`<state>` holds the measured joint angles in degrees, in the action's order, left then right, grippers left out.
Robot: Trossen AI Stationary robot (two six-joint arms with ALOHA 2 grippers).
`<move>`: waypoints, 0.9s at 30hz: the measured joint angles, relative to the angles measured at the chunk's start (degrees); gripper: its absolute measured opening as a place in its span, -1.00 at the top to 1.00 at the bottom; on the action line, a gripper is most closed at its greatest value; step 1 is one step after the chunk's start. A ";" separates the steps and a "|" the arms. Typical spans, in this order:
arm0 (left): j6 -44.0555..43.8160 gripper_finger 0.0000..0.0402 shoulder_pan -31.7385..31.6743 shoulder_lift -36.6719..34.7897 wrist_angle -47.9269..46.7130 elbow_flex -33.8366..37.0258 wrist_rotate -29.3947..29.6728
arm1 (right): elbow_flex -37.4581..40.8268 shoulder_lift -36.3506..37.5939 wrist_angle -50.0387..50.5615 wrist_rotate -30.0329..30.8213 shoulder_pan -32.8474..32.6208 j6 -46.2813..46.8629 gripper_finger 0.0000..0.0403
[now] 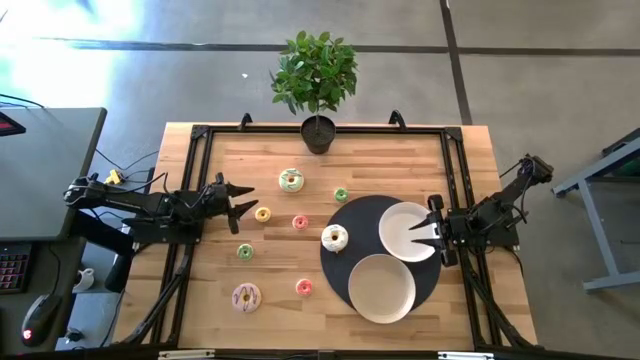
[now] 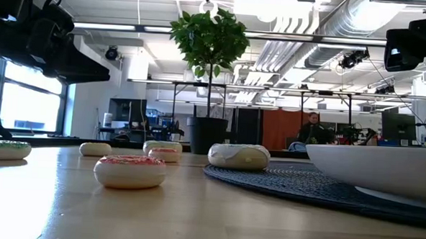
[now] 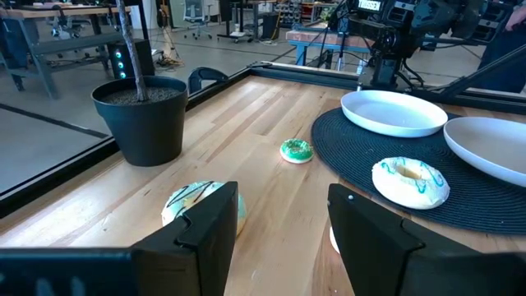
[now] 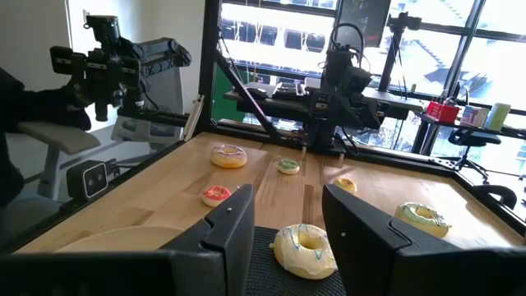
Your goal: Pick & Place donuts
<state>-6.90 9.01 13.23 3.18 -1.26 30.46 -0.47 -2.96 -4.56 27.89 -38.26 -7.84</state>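
Left end effector hovers spread at nine o'clock beside the yellow donut; right end effector spread over a plate at three o'clock.

Wooden table bearing a dark round mat with two white plates. Potted plant at 12 o'clock.

eight donuts lying flat, one on mat

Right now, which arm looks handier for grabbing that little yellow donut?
Probably the left. Its gripper is open right beside the yellow donut, while the right gripper hangs over a white plate across the table.
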 joint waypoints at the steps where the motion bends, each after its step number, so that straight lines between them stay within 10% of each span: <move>1: 0.00 0.06 0.01 0.00 0.00 0.00 0.00 | -0.02 0.00 0.00 0.00 0.00 -0.01 0.30; 27: -2.43 0.06 0.01 0.00 0.02 0.00 -3.57 | -0.02 0.00 0.00 0.01 0.00 0.00 0.30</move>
<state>-9.32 9.02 13.24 3.20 -1.26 26.88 -0.49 -2.96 -4.56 27.90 -38.26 -7.84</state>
